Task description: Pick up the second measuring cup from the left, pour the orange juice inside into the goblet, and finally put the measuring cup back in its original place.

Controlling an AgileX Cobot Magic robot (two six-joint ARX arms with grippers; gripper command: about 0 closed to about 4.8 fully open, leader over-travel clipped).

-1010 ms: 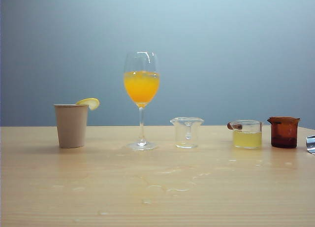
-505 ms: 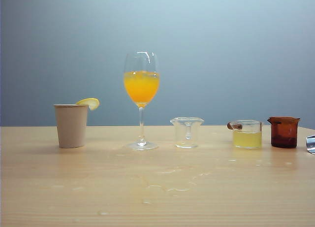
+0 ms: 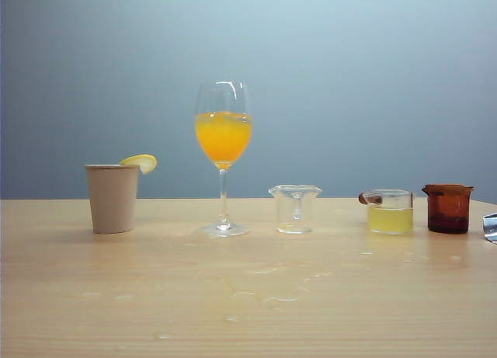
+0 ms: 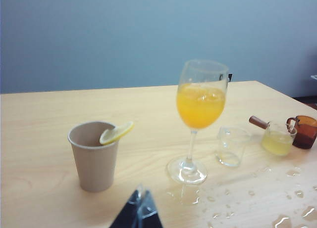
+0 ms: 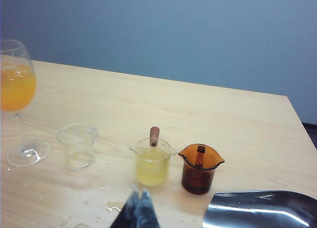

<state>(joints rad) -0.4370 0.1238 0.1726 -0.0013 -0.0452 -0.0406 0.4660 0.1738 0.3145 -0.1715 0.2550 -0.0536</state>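
The left gripper (image 4: 138, 210) is seen only in its own wrist view, as a dark pointed tip whose fingers are pressed together on nothing, held back from the table (image 3: 93, 296) short of the goblet's foot. The right gripper (image 5: 140, 208) is likewise drawn to a closed point, empty, hanging short of the cup of pale yellow-green liquid (image 5: 151, 164). Neither gripper is visible in the exterior view.

The measuring cup (image 3: 294, 209) is standing upright and empty on the table, just to the right of the goblet (image 3: 224, 156), apart from it. The orange juice (image 3: 224, 137) is held in the goblet's bowl. Further right stand the yellow-green cup with its brown handle stub and the amber-brown glass cup (image 3: 448, 208); a shiny metal object (image 5: 262, 208) lies at the right edge. The paper cup (image 3: 112, 197), with a lemon slice (image 3: 140, 162) on its rim, stands left of the goblet.

Across the last second nothing on the table is seen to have shifted: every vessel and the droplets (image 3: 272, 284) in front of them stand as before. The pour and the return are therefore judged done, and the task appears essentially complete.
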